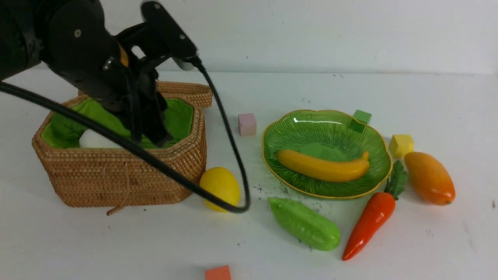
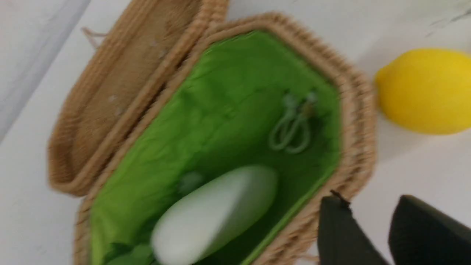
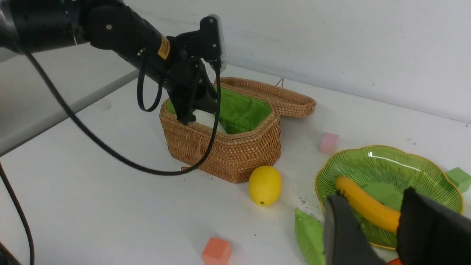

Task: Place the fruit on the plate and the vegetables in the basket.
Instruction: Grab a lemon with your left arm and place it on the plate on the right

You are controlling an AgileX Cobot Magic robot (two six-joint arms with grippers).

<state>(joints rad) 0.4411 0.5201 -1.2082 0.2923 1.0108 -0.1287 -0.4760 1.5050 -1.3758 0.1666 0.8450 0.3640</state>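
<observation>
Wicker basket (image 1: 128,175) containing white radish (image 1: 93,140); left gripper (image 1: 151,138) over its rim, jaws parted, empty; right gripper (image 3: 373,197) likewise parted, empty.

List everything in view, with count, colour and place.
basket: 1, tan wicker with green lining, table left
lid: 1, tan, open behind the basket
radish: 1, white, inside the basket
lemon: 1, yellow, on the table by the basket's right corner
plate: 1, green with gold rim, centre-right
banana: 1, yellow, on the plate
gourd: 1, light green, on the table in front of the plate
carrot: 1, orange, right of the gourd
mango: 1, orange-yellow, right of the plate
cubes: 4, pink, green, yellow, orange, scattered on the table
table: 1, white
left gripper: black, over the basket, empty
right gripper: black, held off to the side, empty
</observation>
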